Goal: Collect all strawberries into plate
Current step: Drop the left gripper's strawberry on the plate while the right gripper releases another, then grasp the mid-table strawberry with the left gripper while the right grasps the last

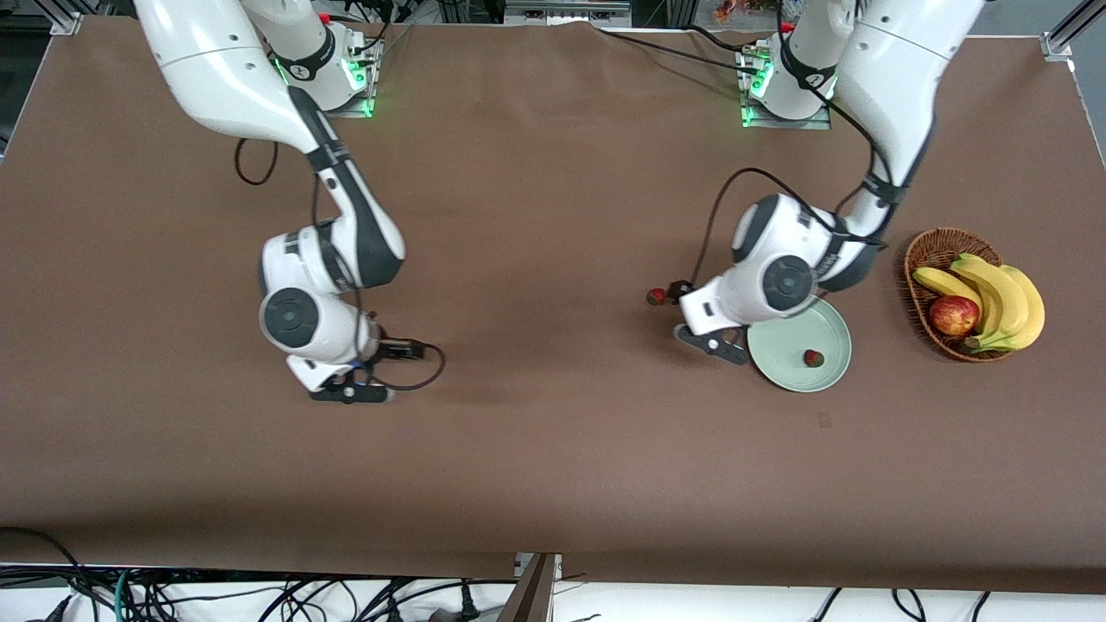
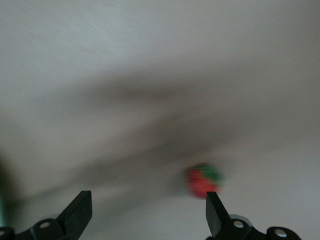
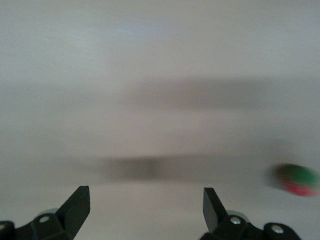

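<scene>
Front view shows two strawberries (image 1: 656, 296), one on the plate (image 1: 831, 333); both grippers' fingers (image 2: 79, 212) spread, empty.

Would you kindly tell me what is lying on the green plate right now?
One strawberry lies on the plate, toward its edge nearer the front camera. The left arm covers the plate's farthest rim, so anything under there cannot be seen.
</scene>
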